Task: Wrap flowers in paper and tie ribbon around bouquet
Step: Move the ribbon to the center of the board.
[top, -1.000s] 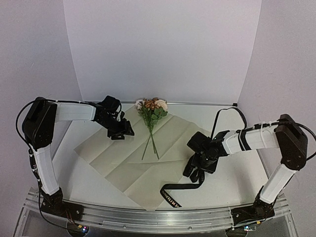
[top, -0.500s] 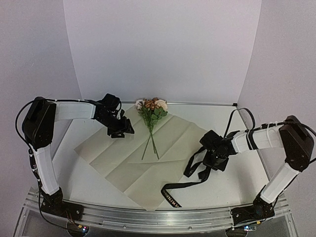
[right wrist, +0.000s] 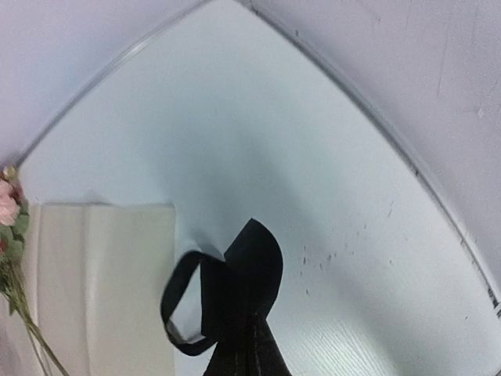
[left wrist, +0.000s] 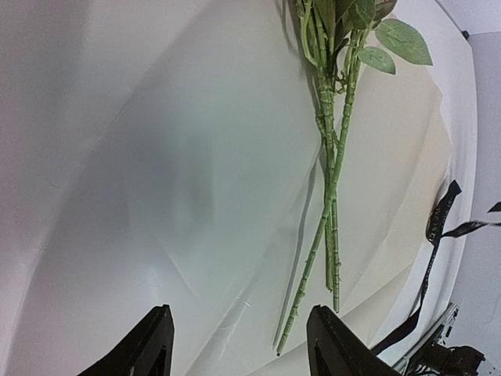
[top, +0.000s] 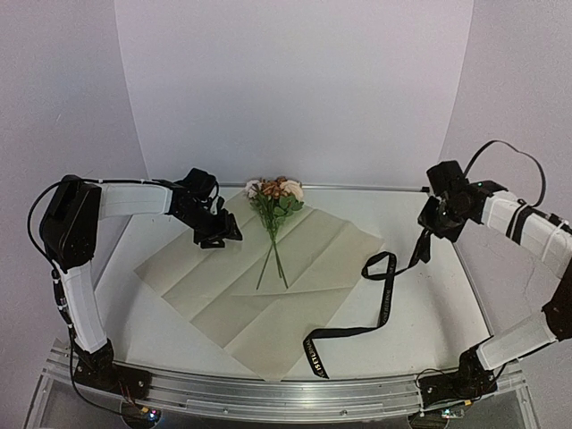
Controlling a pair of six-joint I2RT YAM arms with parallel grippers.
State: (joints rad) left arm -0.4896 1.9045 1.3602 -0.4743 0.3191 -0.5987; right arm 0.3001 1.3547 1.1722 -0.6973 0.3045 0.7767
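The flowers (top: 275,201) lie on the tan paper (top: 268,295), blooms toward the back wall, stems (left wrist: 333,180) pointing to the near edge. My left gripper (top: 219,237) hovers open over the paper just left of the stems, nothing between its fingers (left wrist: 153,345). My right gripper (top: 427,234) is raised at the back right, shut on one end of the black ribbon (top: 384,290). The ribbon hangs from it in a loop (right wrist: 250,266) and trails across the table to the paper's near corner. Paper edge (right wrist: 109,282) and blooms (right wrist: 9,227) show at the left of the right wrist view.
The white table (top: 429,322) is bounded by flat white walls at the back and sides, with a seam (top: 357,187) along the back. A metal rail (top: 286,393) with both arm bases runs along the near edge.
The right gripper shut on the ribbon and rose toward the back right, pulling the ribbon out into a long trailing line. The left arm, flowers and paper stayed put.
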